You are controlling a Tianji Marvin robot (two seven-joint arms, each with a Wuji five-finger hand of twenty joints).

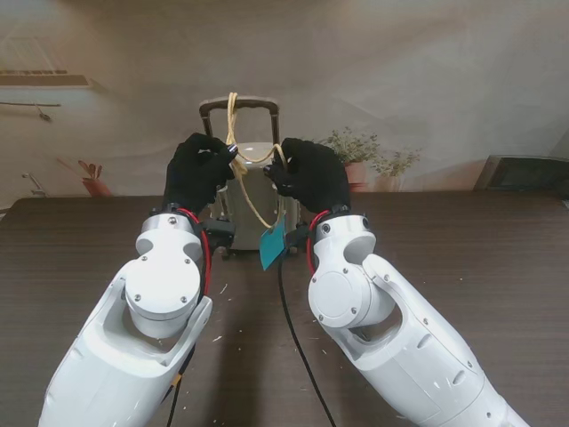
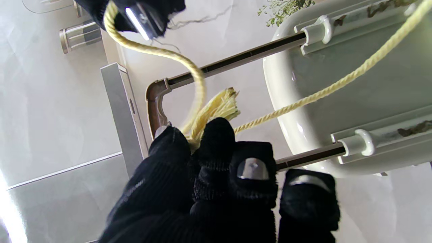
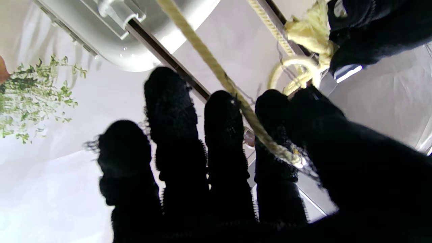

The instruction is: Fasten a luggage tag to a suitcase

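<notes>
A small pale suitcase (image 1: 252, 191) stands upright at the table's far middle, its brown telescopic handle (image 1: 240, 105) raised. A yellow rope (image 1: 233, 120) loops over that handle and hangs down to a teal luggage tag (image 1: 272, 246) dangling in front of the case. My left hand (image 1: 197, 169) in its black glove is shut on the rope's frayed end (image 2: 216, 108) just under the handle. My right hand (image 1: 311, 173) pinches another stretch of the rope (image 3: 219, 72) between thumb and index finger. The two hands nearly meet at a knot (image 3: 312, 35).
The dark wood-grain table (image 1: 480, 258) stretches left and right of the suitcase. A black cable (image 1: 298, 342) trails toward me between my arms. Potted greenery (image 1: 364, 147) stands behind the case to the right, against a pale backdrop.
</notes>
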